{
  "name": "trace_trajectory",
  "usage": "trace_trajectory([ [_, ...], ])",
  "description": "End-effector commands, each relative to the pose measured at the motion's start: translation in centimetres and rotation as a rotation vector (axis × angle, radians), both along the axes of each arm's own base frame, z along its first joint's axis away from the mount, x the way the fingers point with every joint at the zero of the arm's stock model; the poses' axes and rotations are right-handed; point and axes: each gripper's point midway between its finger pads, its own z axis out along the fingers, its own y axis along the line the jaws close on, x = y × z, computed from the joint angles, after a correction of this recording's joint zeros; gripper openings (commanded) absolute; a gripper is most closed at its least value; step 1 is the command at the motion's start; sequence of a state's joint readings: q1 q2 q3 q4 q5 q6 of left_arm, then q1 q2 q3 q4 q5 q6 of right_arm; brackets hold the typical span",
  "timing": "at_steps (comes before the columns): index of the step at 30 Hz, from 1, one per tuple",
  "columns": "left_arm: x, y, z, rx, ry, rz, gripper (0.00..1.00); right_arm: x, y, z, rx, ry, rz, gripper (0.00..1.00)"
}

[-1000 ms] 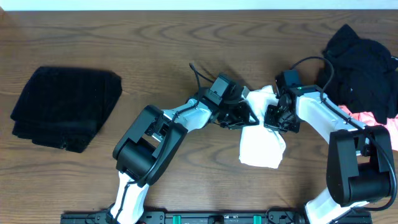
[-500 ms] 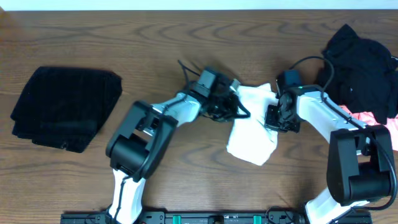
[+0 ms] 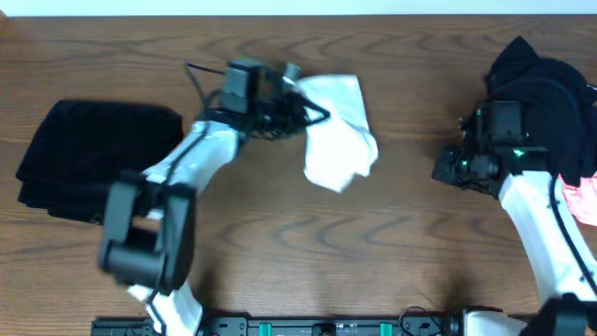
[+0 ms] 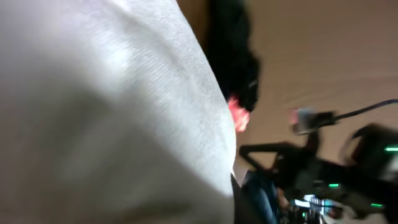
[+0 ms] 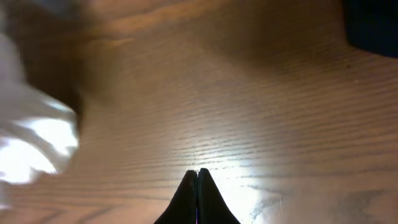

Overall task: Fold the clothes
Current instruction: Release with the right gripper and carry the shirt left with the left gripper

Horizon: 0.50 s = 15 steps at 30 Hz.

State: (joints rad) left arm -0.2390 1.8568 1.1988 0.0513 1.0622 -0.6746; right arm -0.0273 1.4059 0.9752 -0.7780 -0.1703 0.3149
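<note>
A white folded garment point(image 3: 338, 131) hangs bunched over the back middle of the table, and my left gripper point(image 3: 311, 111) is shut on its left edge. In the left wrist view white cloth point(image 4: 106, 118) fills most of the picture and hides the fingers. My right gripper point(image 3: 444, 171) is off to the right, apart from the white garment and shut with nothing in it; its fingertips point(image 5: 198, 177) meet over bare wood. The white garment point(image 5: 28, 140) shows blurred at the left of the right wrist view.
A folded black garment point(image 3: 98, 163) lies at the far left. A heap of black clothes point(image 3: 546, 93) with a pink piece point(image 3: 585, 201) under it sits at the right edge behind the right arm. The table point(image 3: 392, 252) is brown wood.
My left gripper closed on the white garment and carried it left and toward the back. The right gripper stayed shut and pulled away to the right.
</note>
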Motion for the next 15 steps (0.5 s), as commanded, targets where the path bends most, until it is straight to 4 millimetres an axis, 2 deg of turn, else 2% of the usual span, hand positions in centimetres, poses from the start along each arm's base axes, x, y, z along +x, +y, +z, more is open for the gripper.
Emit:
trace_trajectory([
  [1, 0.7, 3.5, 5.2, -0.054, -0.103, 0.047, 0.06, -0.2, 0.1, 0.1, 0.021, 0.014, -0.019, 0.01],
  [5, 2.6, 9.8, 9.3, -0.057, -0.203, 0.194, 0.06, -0.5, 0.2, 0.0, 0.021, 0.026, -0.016, 0.01],
  [8, 3.7, 15.8, 11.6, -0.042, -0.279, 0.328, 0.06, -0.5, 0.4, 0.0, 0.021, 0.025, -0.010, 0.01],
  [12, 4.6, 24.5, 12.4, -0.009, -0.324, 0.518, 0.06, -0.8, 0.7, -0.1, 0.021, 0.037, 0.000, 0.01],
  [15, 4.4, 30.7, 12.7, 0.036, -0.381, 0.641, 0.06, -1.1, 0.8, -0.2, 0.019, 0.048, 0.008, 0.01],
])
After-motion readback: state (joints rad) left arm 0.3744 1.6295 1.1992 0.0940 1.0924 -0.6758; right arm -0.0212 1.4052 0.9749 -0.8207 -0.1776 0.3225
